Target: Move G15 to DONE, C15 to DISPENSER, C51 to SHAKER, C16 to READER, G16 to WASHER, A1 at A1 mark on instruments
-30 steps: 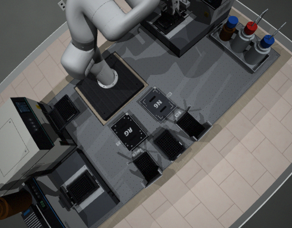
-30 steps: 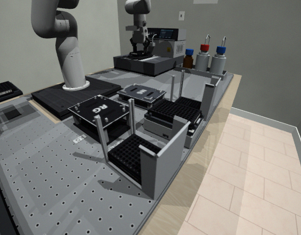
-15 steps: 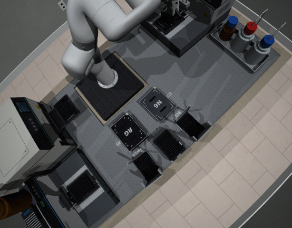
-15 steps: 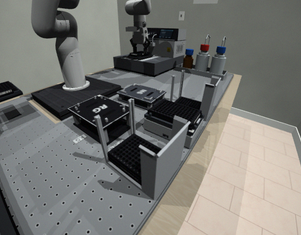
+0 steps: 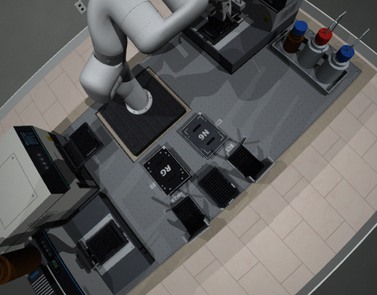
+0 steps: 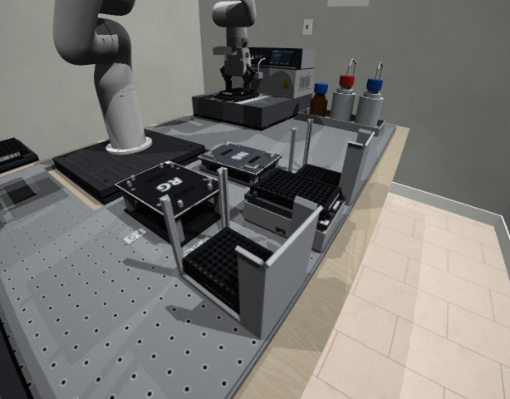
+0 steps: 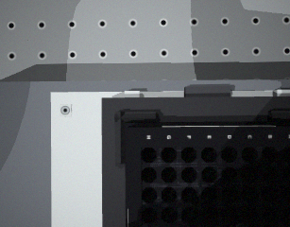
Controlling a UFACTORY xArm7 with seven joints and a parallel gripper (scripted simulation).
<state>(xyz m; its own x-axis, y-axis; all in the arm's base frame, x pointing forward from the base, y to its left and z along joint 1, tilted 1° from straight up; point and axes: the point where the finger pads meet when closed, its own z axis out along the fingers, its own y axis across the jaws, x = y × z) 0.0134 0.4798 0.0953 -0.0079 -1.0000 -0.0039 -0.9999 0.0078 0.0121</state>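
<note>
My gripper [image 5: 219, 19] is at the far instrument beside the bottles, also seen in the exterior view [image 6: 237, 82]. It is shut on a black well plate [image 7: 206, 175] that sits at that instrument's nest [image 5: 215, 30]. I cannot read the plate's label. The wrist view shows the plate's corner and well rows over the nest's pale base [image 7: 76, 161]. Other black plates sit on the tray of the white instrument [image 5: 84, 139], on the near-left instrument [image 5: 105, 243], and on the shaker between the racks [image 5: 218, 186].
Two deep stack racks [image 5: 247, 161] [image 5: 189, 216] with plates inside flank the shaker at the deck's front edge. Nests N6 [image 5: 202, 134] and RG [image 5: 166, 171] hold no plates. Three capped bottles [image 5: 318, 47] stand in a tray at the far right. The arm's base [image 5: 137, 101] stands on a black pad.
</note>
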